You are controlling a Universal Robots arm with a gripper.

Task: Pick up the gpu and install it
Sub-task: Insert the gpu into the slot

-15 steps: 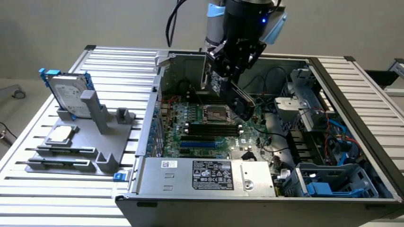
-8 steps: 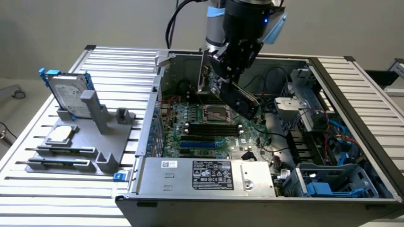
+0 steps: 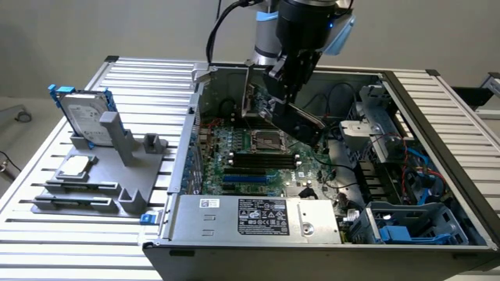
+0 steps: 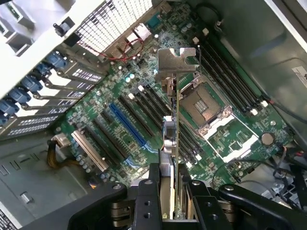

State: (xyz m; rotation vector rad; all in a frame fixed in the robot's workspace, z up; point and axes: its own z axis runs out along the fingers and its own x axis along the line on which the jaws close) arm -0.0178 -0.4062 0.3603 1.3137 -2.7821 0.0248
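The gpu [image 4: 175, 129] is held edge-on above the motherboard [image 4: 120, 143] inside the open computer case [image 3: 234, 219], over the black slots between the blue slot [image 4: 127, 125] and the CPU socket [image 4: 204, 103], and is not seated in any slot. Its long axis runs from the gripper [image 4: 168, 191] toward the case's slot-opening side, with the silver bracket [image 4: 176, 61] farthest out. The gripper is closed on the card's near end, and the arm reaches steeply down into the case with the card tilted.

Cables [image 3: 341, 92] and drive cage [image 3: 376, 120] seemingly crowd motherboard [image 3: 306, 175].
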